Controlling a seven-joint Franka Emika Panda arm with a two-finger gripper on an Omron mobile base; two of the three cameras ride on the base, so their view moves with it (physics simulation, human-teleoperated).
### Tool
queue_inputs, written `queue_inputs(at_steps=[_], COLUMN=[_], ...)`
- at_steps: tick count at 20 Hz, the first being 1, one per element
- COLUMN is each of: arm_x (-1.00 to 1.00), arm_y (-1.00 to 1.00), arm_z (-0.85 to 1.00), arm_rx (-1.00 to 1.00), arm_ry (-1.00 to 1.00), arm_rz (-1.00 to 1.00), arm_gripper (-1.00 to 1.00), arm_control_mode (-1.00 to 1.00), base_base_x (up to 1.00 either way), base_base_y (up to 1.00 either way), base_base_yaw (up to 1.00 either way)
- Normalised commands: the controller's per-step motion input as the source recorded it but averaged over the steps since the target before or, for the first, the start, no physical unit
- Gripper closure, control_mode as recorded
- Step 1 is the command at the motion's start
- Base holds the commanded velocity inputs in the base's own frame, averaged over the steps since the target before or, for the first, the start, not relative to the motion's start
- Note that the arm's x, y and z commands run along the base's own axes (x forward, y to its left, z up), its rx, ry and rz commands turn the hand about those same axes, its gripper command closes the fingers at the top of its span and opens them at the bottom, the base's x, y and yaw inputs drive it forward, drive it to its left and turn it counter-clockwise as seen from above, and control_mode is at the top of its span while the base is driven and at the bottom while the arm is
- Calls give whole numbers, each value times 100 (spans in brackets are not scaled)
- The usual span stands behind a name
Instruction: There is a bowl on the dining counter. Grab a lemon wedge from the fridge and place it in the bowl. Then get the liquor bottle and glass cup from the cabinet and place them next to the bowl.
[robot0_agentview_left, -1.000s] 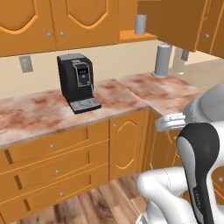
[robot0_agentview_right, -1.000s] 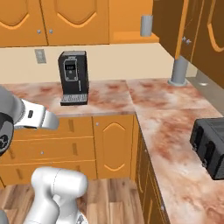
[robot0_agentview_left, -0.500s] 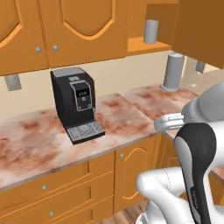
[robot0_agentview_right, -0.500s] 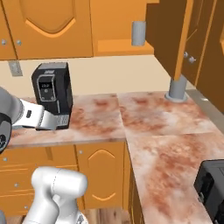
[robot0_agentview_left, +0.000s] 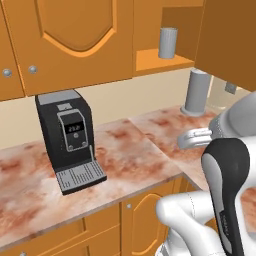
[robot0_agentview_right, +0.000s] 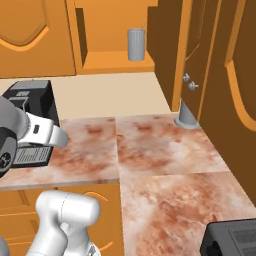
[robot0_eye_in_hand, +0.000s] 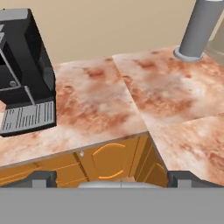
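The gripper (robot0_eye_in_hand: 112, 177) stands wide open and holds nothing, its finger tips (robot0_eye_in_hand: 41, 178) set far apart above the edge of the marbled counter (robot0_eye_in_hand: 109, 109). Below them lie orange base cabinet doors (robot0_eye_in_hand: 107, 159). On the counter stands a black coffee machine (robot0_agentview_left: 67, 137), and towards the corner a grey cylinder on a round foot (robot0_agentview_left: 196, 92). Higher up, the glass cup (robot0_agentview_right: 136, 44) stands upright on the open shelf of the cabinet (robot0_agentview_right: 112, 62), beside an arched door (robot0_agentview_left: 75, 42).
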Motion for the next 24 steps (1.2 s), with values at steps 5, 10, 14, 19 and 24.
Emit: queue_inputs(at_steps=[5, 10, 14, 19, 24], arm_x=[0, 0, 0, 0, 0], arm_y=[0, 0, 0, 0, 0], arm_z=[0, 0, 0, 0, 0], arm_rx=[0, 0, 0, 0, 0], arm_ry=[0, 0, 0, 0, 0], arm_rz=[0, 0, 0, 0, 0], arm_gripper=[-100, -100, -100, -100, -100], arm_control_mode=[100, 100, 100, 100, 100], base_base_x=[100, 100, 100, 100, 100], base_base_y=[-31, -7, 0, 0, 0], base_base_yaw=[0, -7, -17, -16, -19])
